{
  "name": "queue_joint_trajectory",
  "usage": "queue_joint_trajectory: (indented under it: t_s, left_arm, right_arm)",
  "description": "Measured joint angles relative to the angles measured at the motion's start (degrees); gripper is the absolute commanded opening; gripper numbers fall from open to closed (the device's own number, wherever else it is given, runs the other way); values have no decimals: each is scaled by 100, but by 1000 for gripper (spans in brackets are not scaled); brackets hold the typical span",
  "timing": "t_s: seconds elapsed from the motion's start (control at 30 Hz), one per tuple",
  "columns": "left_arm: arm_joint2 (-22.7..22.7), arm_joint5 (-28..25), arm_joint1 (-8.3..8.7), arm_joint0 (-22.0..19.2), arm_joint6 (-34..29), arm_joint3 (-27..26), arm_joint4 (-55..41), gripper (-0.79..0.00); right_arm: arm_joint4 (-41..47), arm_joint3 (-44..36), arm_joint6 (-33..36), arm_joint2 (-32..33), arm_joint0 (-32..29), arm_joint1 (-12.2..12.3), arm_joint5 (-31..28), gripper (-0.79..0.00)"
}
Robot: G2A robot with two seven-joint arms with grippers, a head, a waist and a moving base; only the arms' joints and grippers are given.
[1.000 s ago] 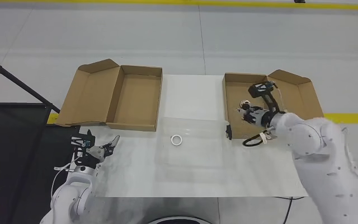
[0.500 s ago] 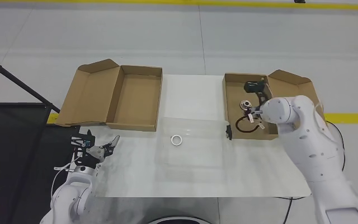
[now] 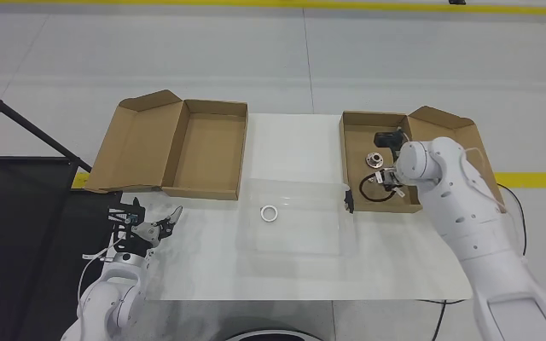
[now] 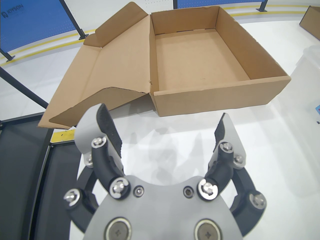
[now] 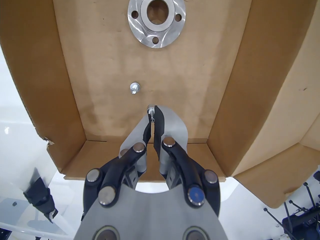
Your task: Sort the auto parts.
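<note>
Now right pincer (image 5: 151, 116) grips a small bolt (image 5: 150, 109) inside box (image 5: 240, 76), left pincer (image 4: 162, 114) gapes wide

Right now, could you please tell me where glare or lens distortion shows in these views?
Right wrist view: bright streaks of glare on the metal flange, a glint on the bolt pinched in the right pincer, and the right box's walls bow outward. Left wrist view: the left box's straight edges curve, and the glossy white table carries pale reflections. Top view: floor lines stay straight.

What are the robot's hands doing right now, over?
Left hand open, by the left box. Right hand shut on a small bolt, inside the right box. Flange, loose bolt nearby, untouched.
</note>
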Motion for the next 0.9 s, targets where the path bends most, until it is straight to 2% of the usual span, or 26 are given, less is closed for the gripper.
queue_joint_trajectory:
  t_s: [0.17,0.37,0.5,0.7,0.83,0.9]
  left_arm:
    - [0,0,0,0,0,0,0,0]
    - [0,0,0,0,0,0,0,0]
    - [0,0,0,0,0,0,0,0]
    - [0,0,0,0,0,0,0,0]
    - [0,0,0,0,0,0,0,0]
    - [0,0,0,0,0,0,0,0]
  right_arm:
    - [94,264,-58,-45,92,-59,-65,-785]
    - [168,520,-97,-106,193,-127,-128,-705]
    - [188,637,-102,-149,253,-171,-137,-702]
    - [201,745,-119,-175,308,-215,-162,-646]
    - [169,732,-97,-162,315,-223,-156,-566]
    - [135,686,-85,-131,303,-215,-135,-560]
